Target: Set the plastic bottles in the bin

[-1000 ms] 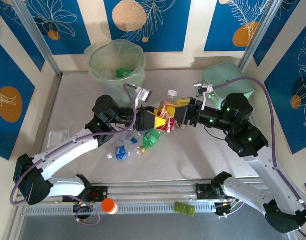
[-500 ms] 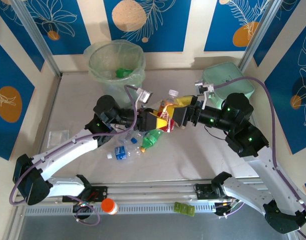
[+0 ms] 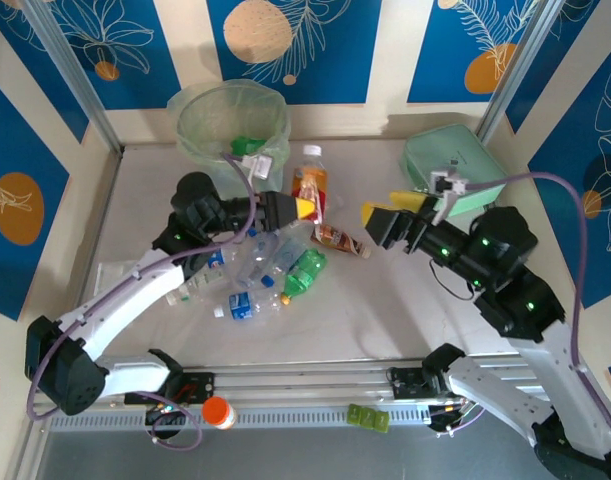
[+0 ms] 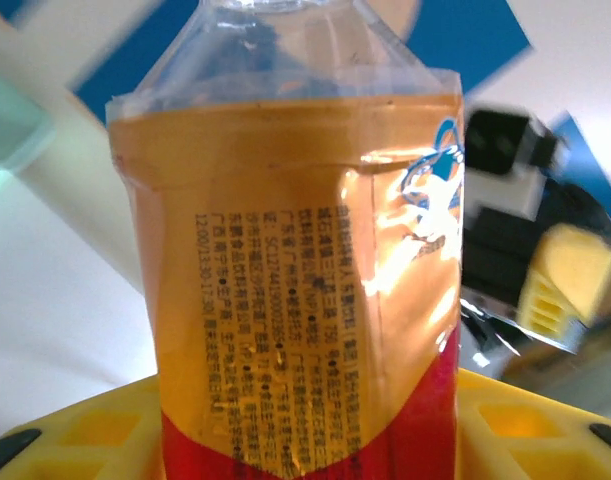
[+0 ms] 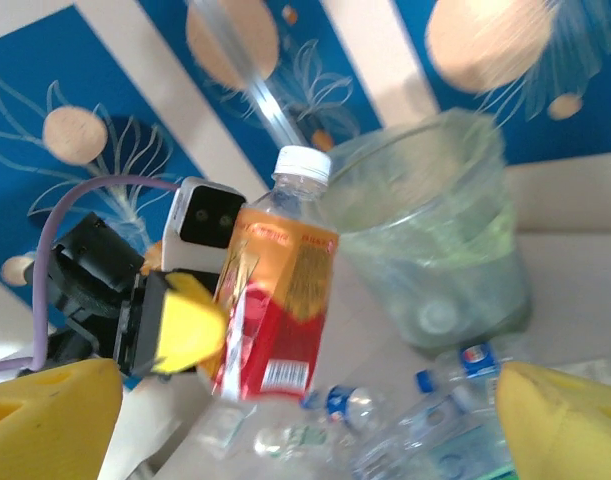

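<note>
Top external view first: we judge the task barely begun, since the bin (image 3: 192,140) at the far left holds a green item (image 3: 247,145) and little else that we can make out, while a heap of bottles (image 3: 247,268) lies on the table beside the left arm, with a green bottle (image 3: 303,272) at its right edge and a small red-labelled bottle (image 3: 340,239) just beyond that. We see the left gripper (image 3: 303,207) clamped on the orange-red bottle (image 3: 309,180), which stands upright off the table, near the bin's right side but not over its mouth, so we reckon this one has yet to be carried across and dropped. Our right gripper (image 3: 383,220) hangs to the right of it, well apart, near the mint-green case (image 3: 465,165), jaws spread and empty. Left wrist view: the bottle's orange label is close up, with the yellow fingers (image 4: 85,430) on either side of its lower body, pressed against it. Right wrist view: our own yellow fingers sit wide at both lower corners with nothing gripped between them; beyond, the bottle is upright in the other gripper, the bin stands behind it to the right, and clear blue-capped bottles lie at the bin's foot
</note>
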{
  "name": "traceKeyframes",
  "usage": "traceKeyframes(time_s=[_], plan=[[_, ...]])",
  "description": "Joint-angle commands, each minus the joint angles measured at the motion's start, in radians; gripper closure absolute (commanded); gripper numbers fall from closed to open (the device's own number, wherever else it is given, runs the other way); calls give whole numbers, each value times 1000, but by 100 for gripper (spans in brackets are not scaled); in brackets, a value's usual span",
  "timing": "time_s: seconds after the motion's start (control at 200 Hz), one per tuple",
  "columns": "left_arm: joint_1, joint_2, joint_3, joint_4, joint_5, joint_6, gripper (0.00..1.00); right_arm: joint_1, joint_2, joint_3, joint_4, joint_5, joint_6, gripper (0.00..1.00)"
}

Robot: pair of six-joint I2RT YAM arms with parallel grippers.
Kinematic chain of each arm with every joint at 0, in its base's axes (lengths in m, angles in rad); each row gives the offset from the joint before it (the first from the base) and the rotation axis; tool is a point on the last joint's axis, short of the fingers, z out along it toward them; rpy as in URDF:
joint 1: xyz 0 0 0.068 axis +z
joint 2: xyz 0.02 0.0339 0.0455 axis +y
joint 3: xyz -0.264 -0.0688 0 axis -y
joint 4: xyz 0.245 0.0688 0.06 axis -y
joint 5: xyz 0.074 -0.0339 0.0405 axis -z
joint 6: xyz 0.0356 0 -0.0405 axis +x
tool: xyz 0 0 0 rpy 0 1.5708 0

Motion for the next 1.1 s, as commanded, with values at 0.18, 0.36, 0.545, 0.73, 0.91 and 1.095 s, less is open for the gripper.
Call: traceKeyframes(time_s=[0.18, 0.36, 0.545, 0.73, 0.91, 1.095], plan=[[86, 57, 354, -610, -568, 344, 64, 5, 38, 11, -193, 216, -36, 5], [112, 249, 690, -912, -883, 301, 71, 2, 64, -14, -209, 202, 0, 5], [140, 494, 1067, -1217, -1050, 174, 81, 2, 75, -47, -218, 202, 39, 5], [181, 684, 1297, -1400, -1042, 36, 85, 2, 76, -80, -238, 228, 81, 5], [227, 770, 1310, -1396, -956, -75, 87, 2, 80, -114, -238, 244, 113, 5], [242, 854, 1346, -1347, -937, -102, 79, 4, 110, -152, -206, 211, 121, 5]])
